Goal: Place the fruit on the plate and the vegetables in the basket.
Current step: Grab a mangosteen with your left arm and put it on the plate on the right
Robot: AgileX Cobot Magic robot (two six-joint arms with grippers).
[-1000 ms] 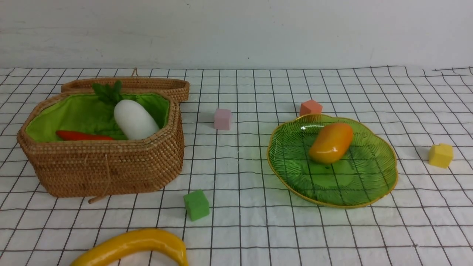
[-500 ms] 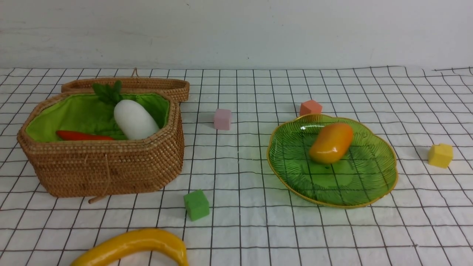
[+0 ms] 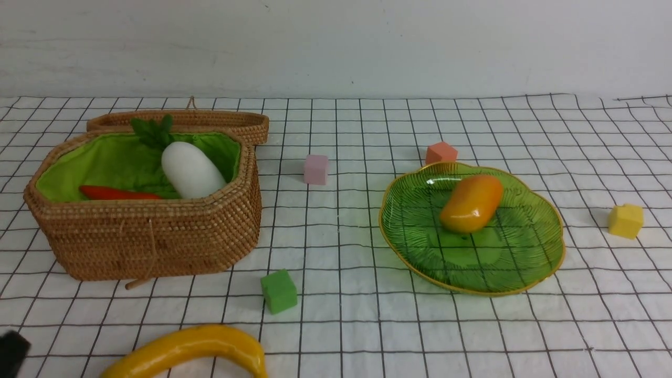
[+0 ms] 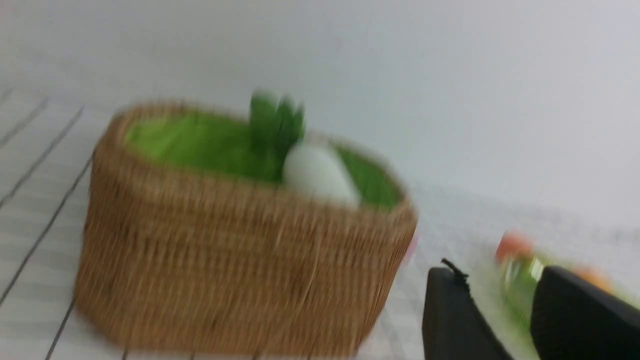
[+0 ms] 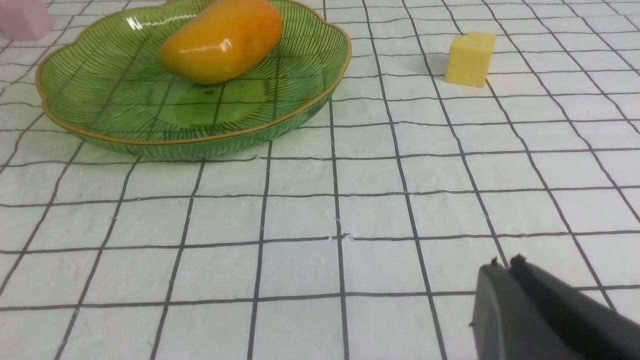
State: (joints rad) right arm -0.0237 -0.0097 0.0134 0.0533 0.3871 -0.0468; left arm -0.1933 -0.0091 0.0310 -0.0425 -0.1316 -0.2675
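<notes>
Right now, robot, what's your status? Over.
Left pincer open, right pincer shut, both empty. Long yellow toy banana not yet on the green glass plate. Small green foam cube sits between them.

1 mango, 1 banana, 1 radish, 1 carrot, 4 cubes, 1 basket, 1 plate

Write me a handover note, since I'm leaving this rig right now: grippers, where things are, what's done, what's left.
Left gripper: open, empty, facing the basket.
Right gripper: shut, empty, over the cloth near the plate.
Done: radish and carrot in the basket; mango on the plate.
Left: banana lies on the cloth at the near edge; it goes on the plate.
</notes>
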